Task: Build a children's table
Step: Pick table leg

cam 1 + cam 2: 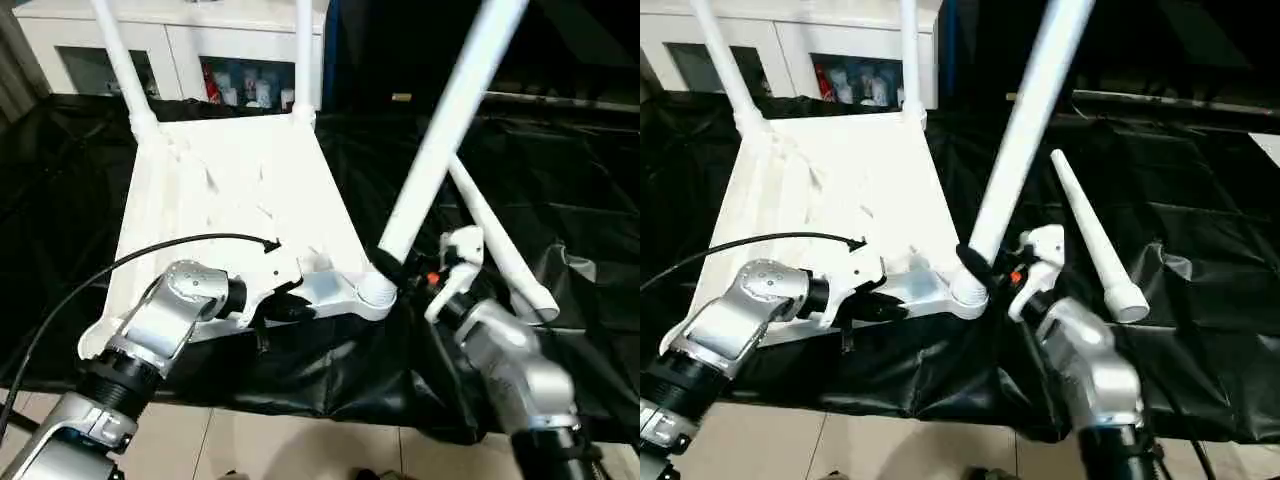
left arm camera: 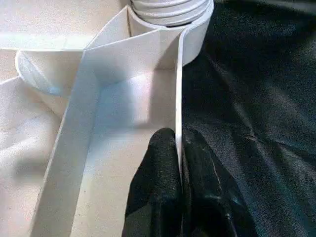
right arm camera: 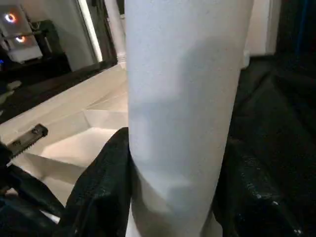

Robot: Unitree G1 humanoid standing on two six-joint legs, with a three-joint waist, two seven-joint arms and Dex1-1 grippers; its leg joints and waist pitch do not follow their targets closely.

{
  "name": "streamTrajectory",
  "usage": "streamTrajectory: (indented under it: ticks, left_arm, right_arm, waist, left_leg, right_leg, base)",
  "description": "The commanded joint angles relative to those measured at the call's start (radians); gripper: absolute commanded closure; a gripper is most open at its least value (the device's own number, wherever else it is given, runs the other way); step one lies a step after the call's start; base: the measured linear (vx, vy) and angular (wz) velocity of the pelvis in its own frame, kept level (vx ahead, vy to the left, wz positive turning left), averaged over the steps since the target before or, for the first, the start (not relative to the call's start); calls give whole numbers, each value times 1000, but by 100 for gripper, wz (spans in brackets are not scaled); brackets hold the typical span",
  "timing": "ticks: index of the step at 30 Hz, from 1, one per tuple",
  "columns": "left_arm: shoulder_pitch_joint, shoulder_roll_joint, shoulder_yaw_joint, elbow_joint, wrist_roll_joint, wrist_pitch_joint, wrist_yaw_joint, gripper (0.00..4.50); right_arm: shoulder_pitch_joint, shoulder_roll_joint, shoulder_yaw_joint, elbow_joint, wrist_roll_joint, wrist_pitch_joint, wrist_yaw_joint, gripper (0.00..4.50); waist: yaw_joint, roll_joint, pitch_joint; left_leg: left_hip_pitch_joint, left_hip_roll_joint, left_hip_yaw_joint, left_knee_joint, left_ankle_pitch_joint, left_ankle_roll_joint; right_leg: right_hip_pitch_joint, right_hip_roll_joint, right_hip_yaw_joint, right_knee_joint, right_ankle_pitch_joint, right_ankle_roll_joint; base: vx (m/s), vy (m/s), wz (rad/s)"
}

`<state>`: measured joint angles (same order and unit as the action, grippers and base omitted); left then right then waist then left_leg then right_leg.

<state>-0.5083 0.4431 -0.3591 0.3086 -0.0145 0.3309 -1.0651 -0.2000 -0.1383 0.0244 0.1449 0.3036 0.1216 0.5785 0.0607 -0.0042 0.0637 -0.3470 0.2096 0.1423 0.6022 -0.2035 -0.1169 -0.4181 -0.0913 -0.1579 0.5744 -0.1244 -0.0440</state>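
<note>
Third leg going into the near right socket

The right hand [image 1: 985, 268] clamps the leg [image 1: 445, 125] just above the socket [image 1: 375, 290], its long axis leaning toward 1 o'clock; the left hand [image 2: 178, 192], pinched together on the table top [image 1: 235, 190] rim, steadies from 9 o'clock.

Three upright legs [image 1: 445, 130] cut off at top edge, cabinet [image 1: 180, 50] contents indistinct

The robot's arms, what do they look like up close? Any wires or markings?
Both forearms are rounded silver metal casings with black ribbed collars near the lower end. The left arm has a thin black cable looping over it. The right arm carries a white bracket by the wrist with a small orange-red mark. Each ends in a pincer, the left pincer and right pincer, with two black, slightly textured fingers.
</note>
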Motion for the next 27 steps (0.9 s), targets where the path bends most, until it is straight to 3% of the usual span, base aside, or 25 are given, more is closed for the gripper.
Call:
streamTrajectory:
  ticks: [1, 9, 17, 21, 27]
  left_arm:
    - [-46, -4, 63, -24, -34, -19, 19, 450]
    - [-52, -6, 65, -10, -31, -28, 26, 450]
    - [-58, -5, 68, 0, -29, -34, 35, 450]
    - [-64, -4, 70, 8, -27, -40, 40, 450]
    - [-68, -5, 71, 13, -26, -43, 47, 450]
  right_arm:
    - [40, -10, 3, 77, -61, -19, -35, 262]
    - [44, 24, -33, 115, -42, -95, -66, 262]
    - [33, 54, -122, 171, 59, -47, -100, 262]
    - [62, 40, -79, 150, 12, -95, -70, 262]
    - [87, 39, -68, 145, -12, -142, -81, 262]
  waist:
    - [1, 17, -69]
    - [-2, 19, -71]
    - [-4, 21, -75]
    - [-2, 20, -77]
    - [3, 21, -80]
  left_leg:
    - [-7, 8, 6, -73, -222, 55]
    - [-7, 9, 6, -74, -234, 60]
    - [-4, 8, 4, -72, -252, 55]
    - [-3, 7, 6, -72, -244, 55]
    - [-5, 11, 6, -74, -225, 57]
  right_leg:
    - [75, -54, 47, -91, -462, -45]
    - [75, -55, 47, -90, -466, -52]
    - [76, -57, 44, -97, -493, -45]
    - [75, -56, 45, -96, -492, -44]
    - [77, -58, 51, -86, -447, -63]
  base:
    - [0, 0, 0]
    - [0, 0, 0]
    - [0, 0, 0]
    - [0, 0, 0]
    - [0, 0, 0]
